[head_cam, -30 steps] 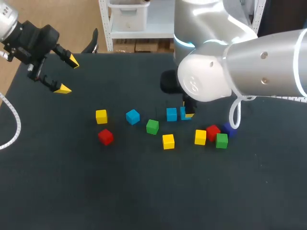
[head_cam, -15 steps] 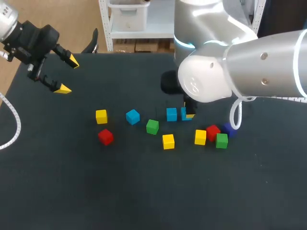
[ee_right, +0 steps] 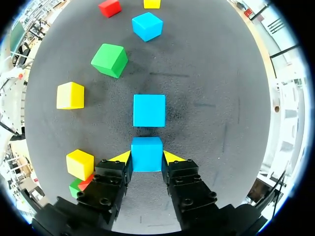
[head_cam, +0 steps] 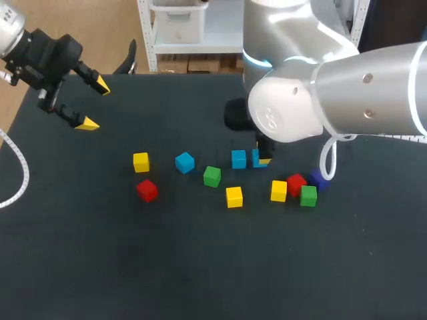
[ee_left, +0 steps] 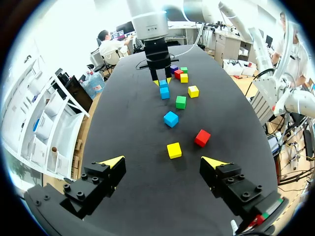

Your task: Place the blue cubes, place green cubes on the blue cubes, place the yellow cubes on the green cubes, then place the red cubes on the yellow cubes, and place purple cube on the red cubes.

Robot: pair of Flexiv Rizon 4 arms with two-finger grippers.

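My right gripper (ee_right: 146, 158) is shut on a blue cube (ee_right: 146, 153), held low over the table just to the right of a second blue cube (ee_right: 149, 110). In the head view this pair sits mid-table: the held cube (head_cam: 257, 158) in the right gripper (head_cam: 261, 159), beside the other blue cube (head_cam: 239, 159). A third blue cube (head_cam: 185, 162) lies further left. Green cubes (head_cam: 212, 176) (head_cam: 308, 195), yellow cubes (head_cam: 141, 162) (head_cam: 234, 197) (head_cam: 279, 191), red cubes (head_cam: 147, 190) (head_cam: 296, 184) and a purple cube (head_cam: 319, 179) lie loose around them. My left gripper (head_cam: 93, 104) hangs open at the far left, holding nothing.
The black table (head_cam: 200, 267) has bare cloth along its whole front half. From the left wrist, a yellow cube (ee_left: 173, 150) and a red cube (ee_left: 202, 137) are the nearest ahead of the open left gripper (ee_left: 163, 163). A white cable (head_cam: 17, 170) lies at the table's left edge.
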